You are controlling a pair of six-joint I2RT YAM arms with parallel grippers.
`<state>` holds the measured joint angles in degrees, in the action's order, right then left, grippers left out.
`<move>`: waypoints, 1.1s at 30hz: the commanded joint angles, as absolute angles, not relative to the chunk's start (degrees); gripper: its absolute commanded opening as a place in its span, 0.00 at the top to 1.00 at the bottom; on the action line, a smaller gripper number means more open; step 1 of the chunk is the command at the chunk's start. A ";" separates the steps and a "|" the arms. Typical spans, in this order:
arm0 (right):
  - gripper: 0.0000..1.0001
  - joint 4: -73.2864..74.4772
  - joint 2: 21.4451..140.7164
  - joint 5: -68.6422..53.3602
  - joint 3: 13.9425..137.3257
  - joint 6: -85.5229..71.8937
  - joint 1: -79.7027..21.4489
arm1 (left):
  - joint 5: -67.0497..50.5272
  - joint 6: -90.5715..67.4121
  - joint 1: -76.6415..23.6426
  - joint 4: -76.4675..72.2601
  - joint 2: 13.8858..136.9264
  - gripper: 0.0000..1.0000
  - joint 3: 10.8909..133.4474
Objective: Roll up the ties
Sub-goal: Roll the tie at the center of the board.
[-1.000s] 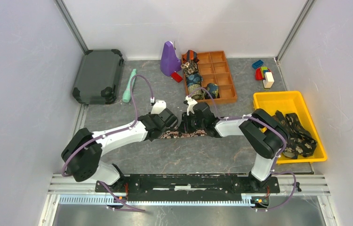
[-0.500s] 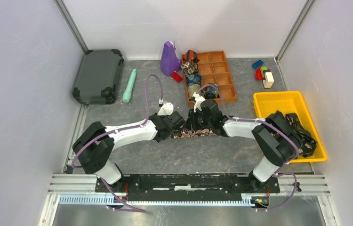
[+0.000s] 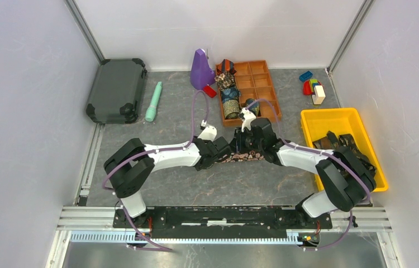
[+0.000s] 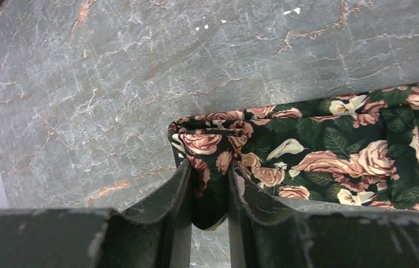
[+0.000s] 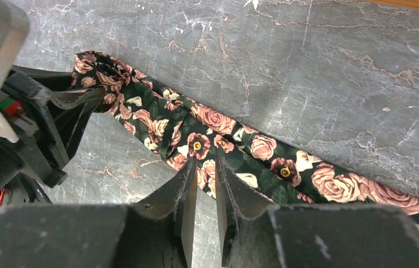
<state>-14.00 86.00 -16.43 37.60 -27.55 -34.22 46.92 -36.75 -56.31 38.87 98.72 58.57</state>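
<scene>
Grey marbled table [image 3: 157, 184]. Tie [image 3: 244, 157] judged soft, light, limp; best held at folded end. Left gripper [image 4: 208, 195] pinched that 9 o'clock end; right gripper [image 5: 206, 190] empty, nearly shut above the tie.

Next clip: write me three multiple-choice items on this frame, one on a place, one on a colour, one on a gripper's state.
1. The floral tie lies: A in the tray; B on the table; C on the case.
2. The bin at the right is: A yellow; B blue; C green.
3. The left gripper is: A wide open; B shut on the tie's end; C holding a block.
B: it lies flat on the grey surface. A: its walls are plainly yellow. B: its jaws pinch the folded end.
</scene>
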 commanded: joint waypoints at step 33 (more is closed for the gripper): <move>0.76 -14.11 84.25 -17.84 40.23 -28.91 -33.88 | 40.34 -39.60 -57.13 41.96 97.77 0.35 65.39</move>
